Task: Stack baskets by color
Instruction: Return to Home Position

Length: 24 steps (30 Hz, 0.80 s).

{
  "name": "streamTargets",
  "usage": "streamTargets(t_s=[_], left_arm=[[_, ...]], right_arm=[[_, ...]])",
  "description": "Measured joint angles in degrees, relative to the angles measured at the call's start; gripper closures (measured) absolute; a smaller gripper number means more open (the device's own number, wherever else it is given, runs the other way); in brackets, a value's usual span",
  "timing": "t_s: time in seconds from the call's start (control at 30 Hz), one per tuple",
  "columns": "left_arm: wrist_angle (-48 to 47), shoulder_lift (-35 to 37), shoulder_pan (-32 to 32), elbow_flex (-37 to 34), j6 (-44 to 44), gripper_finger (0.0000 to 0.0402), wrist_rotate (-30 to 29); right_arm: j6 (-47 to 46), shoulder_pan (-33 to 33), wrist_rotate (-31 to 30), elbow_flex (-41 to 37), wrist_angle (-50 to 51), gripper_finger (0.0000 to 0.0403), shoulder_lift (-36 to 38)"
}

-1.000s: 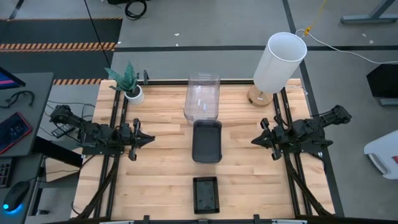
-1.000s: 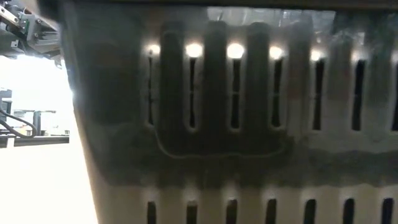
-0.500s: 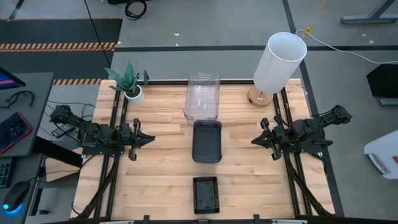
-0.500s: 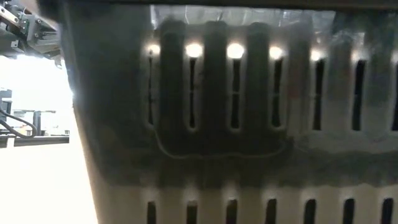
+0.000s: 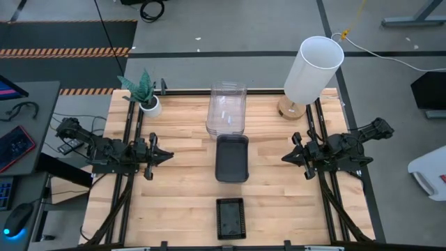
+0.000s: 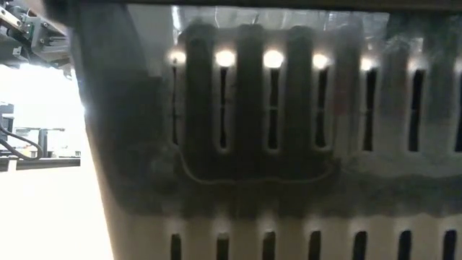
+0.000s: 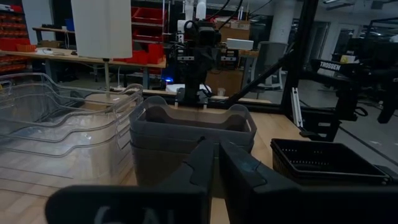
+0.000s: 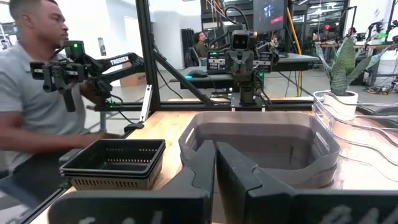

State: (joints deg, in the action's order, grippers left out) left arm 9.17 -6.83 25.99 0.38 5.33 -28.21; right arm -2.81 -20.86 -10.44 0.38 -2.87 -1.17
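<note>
Three stacks of baskets stand in a row down the middle of the table. The clear baskets (image 5: pixel 226 109) are at the far end, the dark-grey baskets (image 5: pixel 231 157) in the middle, and the black mesh baskets (image 5: pixel 231 217) at the near edge. Each stack rests on the wood by its bottom basket. My left gripper (image 5: pixel 169 155) hovers shut at the left, level and pointing at the grey stack (image 7: pixel 193 134). My right gripper (image 5: pixel 284 159) hovers shut at the right, facing the same stack (image 8: pixel 267 143). The black mesh wall (image 6: pixel 274 144) fills the low view.
A white cylinder lamp (image 5: pixel 313 70) stands at the far right corner and a potted plant (image 5: pixel 143 90) at the far left. Black frame rails (image 5: pixel 132 139) run along both sides of the table. A person (image 8: pixel 31 93) sits beyond the near edge.
</note>
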Motion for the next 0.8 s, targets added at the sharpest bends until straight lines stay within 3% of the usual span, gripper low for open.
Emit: streamTargets(t_s=[0.8], left_arm=[[-0.02, 0.0, 0.01, 0.0, -0.03, 0.0368, 0.0]], right_arm=[[-0.02, 0.0, 0.0, 0.02, 0.0, 0.0379, 0.0]])
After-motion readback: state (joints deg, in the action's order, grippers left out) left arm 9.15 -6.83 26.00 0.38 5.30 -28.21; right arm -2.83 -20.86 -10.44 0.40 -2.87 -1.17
